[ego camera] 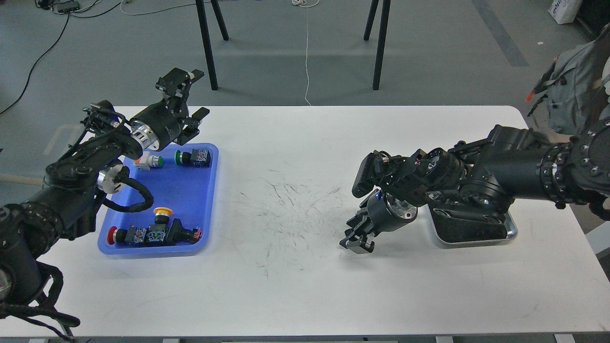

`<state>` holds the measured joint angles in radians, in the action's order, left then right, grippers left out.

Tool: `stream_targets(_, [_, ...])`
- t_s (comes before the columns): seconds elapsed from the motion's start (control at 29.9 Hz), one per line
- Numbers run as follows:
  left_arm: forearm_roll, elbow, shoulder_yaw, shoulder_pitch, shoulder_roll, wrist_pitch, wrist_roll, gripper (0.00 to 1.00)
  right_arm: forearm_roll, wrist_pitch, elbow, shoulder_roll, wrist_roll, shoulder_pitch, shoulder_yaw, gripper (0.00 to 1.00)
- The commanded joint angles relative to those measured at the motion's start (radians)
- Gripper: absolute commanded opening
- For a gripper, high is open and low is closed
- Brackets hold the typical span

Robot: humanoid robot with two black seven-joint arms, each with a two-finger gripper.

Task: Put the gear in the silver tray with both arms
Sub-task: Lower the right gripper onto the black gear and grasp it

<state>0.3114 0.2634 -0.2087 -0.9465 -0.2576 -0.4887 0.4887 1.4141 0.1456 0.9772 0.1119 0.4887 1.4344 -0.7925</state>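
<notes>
The silver tray [512,233] lies at the right of the white table, mostly covered by my right arm; no gear shows on the visible part of its dark floor. My right gripper [357,237] hangs just left of the tray, pointing down at the table, dark and end-on. The gear lies in the blue tray [188,190] at the left: a green-capped switch [192,157], a white and green one [149,162], a yellow-capped one [162,215] and a red-capped row [143,235]. My left gripper [192,95] is open and empty, above the blue tray's far edge.
The white table [295,281] bears black scuff marks at its middle. Black stand legs [208,47] and floor cables lie beyond the far edge. A grey backpack [569,90] sits off the right corner.
</notes>
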Motion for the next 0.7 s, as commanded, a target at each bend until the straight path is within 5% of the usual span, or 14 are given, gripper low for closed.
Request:
stream_targets(0.0, [0.0,-0.001,0.0,0.0,0.001,0.0,0.0,1.0,0.002,0.0,-0.005,0.0,0.0,0.0,-0.002,0.46])
stream_targets(0.67, [0.0,-0.003,0.0,0.0,0.003,0.0,0.0,1.0,0.002,-0.009,-0.008,0.0,0.0,0.0,-0.001,0.09])
